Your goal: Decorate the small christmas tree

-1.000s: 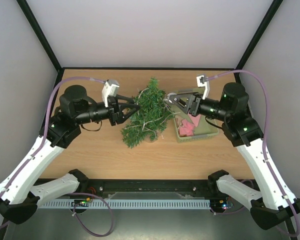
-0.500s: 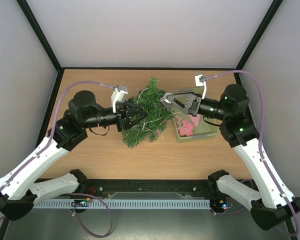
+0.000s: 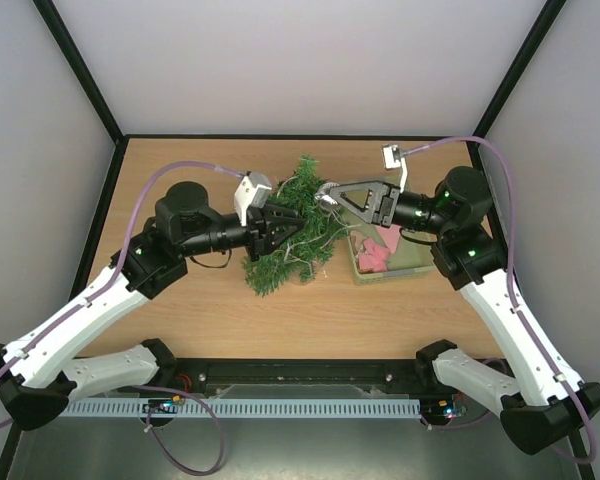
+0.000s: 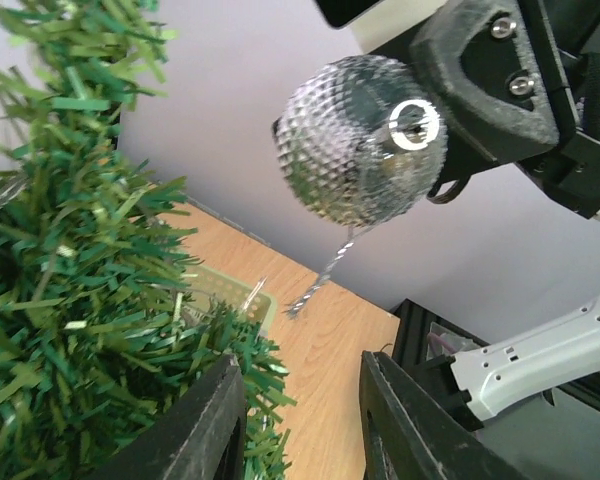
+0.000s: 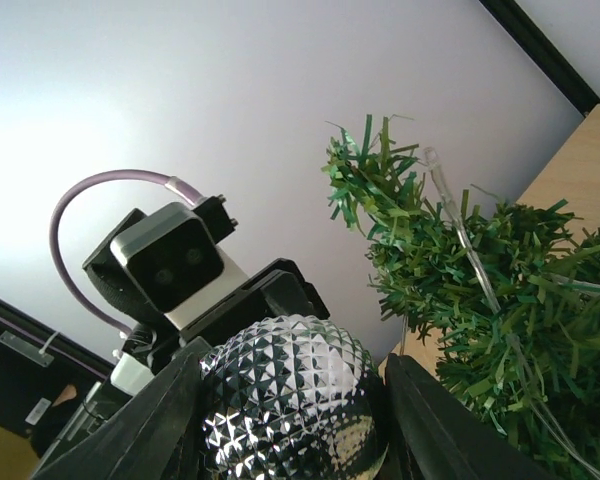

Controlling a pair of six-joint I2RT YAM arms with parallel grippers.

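- 1 tree point(image 3: 292, 228), mid-table, just beside basket point(image 3: 392, 276).
- 1 silver bauble point(image 4: 355, 140), clamped in right gripper point(image 5: 285, 415), held by the upper branches.
- Left gripper point(image 4: 300, 400), jaws apart though narrowed, has been advanced into the branches; hanging is judged imminent.

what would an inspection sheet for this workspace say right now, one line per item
surface: light brown wooden table
job's things: small christmas tree mid-table; silver ball held beside its top, not yet hung
clutter: pale green basket right of the tree, pink pieces inside
grippers: left gripper open at the tree's branches; right gripper shut on the silver ball
cables: purple cables, one looped over each arm
surroundings: pale walls, black frame posts
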